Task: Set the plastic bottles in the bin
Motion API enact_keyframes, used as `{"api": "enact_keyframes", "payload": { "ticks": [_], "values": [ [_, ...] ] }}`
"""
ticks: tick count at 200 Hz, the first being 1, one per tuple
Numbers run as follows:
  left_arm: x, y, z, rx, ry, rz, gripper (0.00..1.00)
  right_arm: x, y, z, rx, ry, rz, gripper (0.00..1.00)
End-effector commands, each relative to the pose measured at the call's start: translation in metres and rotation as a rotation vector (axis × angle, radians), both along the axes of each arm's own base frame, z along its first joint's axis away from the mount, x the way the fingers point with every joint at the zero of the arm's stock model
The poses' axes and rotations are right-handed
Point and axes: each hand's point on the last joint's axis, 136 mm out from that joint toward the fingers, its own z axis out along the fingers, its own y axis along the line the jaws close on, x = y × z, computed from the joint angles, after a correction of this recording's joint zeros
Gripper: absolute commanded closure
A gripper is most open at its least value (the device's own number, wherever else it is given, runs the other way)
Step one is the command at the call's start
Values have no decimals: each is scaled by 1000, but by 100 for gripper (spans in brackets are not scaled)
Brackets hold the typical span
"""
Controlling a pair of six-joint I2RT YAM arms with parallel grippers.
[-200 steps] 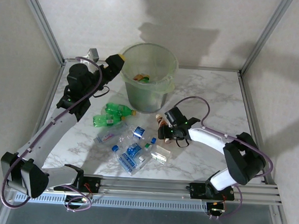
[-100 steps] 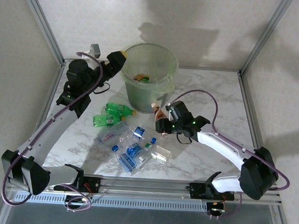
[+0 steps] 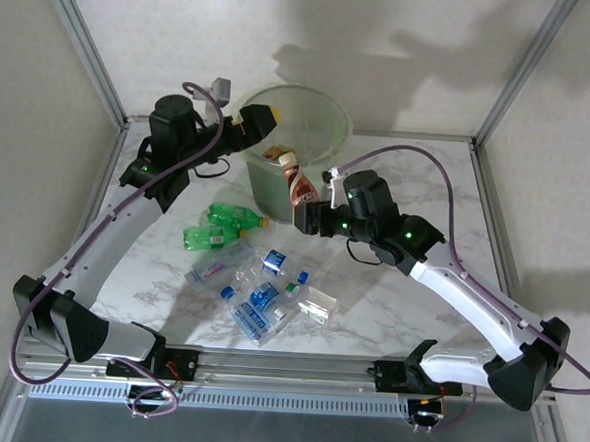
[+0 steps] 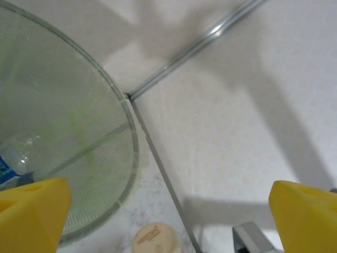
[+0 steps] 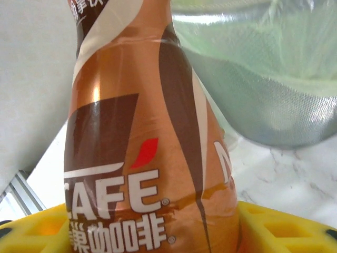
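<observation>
The bin [image 3: 320, 132], a pale-green translucent bucket, stands at the back middle of the table. My right gripper [image 3: 308, 215] is shut on a brown and orange coffee bottle [image 3: 298, 187] and holds it upright against the bin's front wall, cap near the rim. In the right wrist view that bottle [image 5: 142, 142] sits between my yellow fingers [image 5: 274, 232], with the bin [image 5: 274, 89] behind it. My left gripper [image 3: 264, 119] hangs open over the bin's left rim [image 4: 126, 132], nothing between its fingers [image 4: 31, 213]. Green bottles [image 3: 222, 227] and clear blue-labelled bottles [image 3: 260, 299] lie on the table.
A clear bottle [image 4: 13, 155] lies inside the bin. The coffee bottle's beige cap [image 4: 155, 240] shows under the left gripper. Metal frame posts [image 3: 85, 43] and white walls close in the table; a rail [image 3: 366, 366] runs along the near edge.
My right arm has lifted the coffee bottle off the table and carried it back to the bin's front rim. My left gripper has swung right over the bin's rim and opened wider.
</observation>
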Motion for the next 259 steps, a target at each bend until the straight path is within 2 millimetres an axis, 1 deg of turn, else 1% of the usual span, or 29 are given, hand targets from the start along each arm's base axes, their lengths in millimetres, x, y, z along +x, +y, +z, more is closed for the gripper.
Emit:
{"api": "enact_keyframes", "payload": {
  "ticks": [1,19,42,54,72,98,129,161,187,205,212,224,236,244,259],
  "values": [
    [-15,-23,3,20,-12,-119,7,-5,5,36,58,-78,41,41],
    [-21,-33,3,32,-14,-159,13,-4,5,46,74,-103,41,41],
    [-22,-42,-7,60,10,-185,18,-5,8,57,103,-129,52,41],
    [-23,-45,-10,61,14,-195,20,-4,9,59,109,-134,54,41],
    [-26,-50,-10,62,9,-216,26,-3,11,61,112,-139,57,41],
    [-26,-51,-8,56,9,-220,38,-2,13,60,111,-137,65,41],
    [-25,-52,-5,34,6,-218,51,-2,12,61,110,-140,62,41],
    [-24,-53,0,-6,2,-213,62,-1,10,62,110,-146,50,40],
    [-21,-50,7,-49,-4,-189,71,0,8,67,118,-154,39,39],
    [-19,-45,15,-97,-15,-166,73,2,5,70,118,-161,16,33],
    [-19,-42,20,-120,-23,-155,74,5,3,71,114,-165,-4,28],
    [-15,-35,25,-157,-34,-125,74,11,-5,73,105,-169,-64,17],
    [-10,-23,32,-193,-39,-81,75,18,-14,77,107,-175,-135,7],
    [-6,-12,36,-226,-38,-47,75,20,-18,83,128,-173,-162,2],
    [0,8,44,-301,-49,14,77,20,-19,96,206,-158,-158,1]
  ]
}}
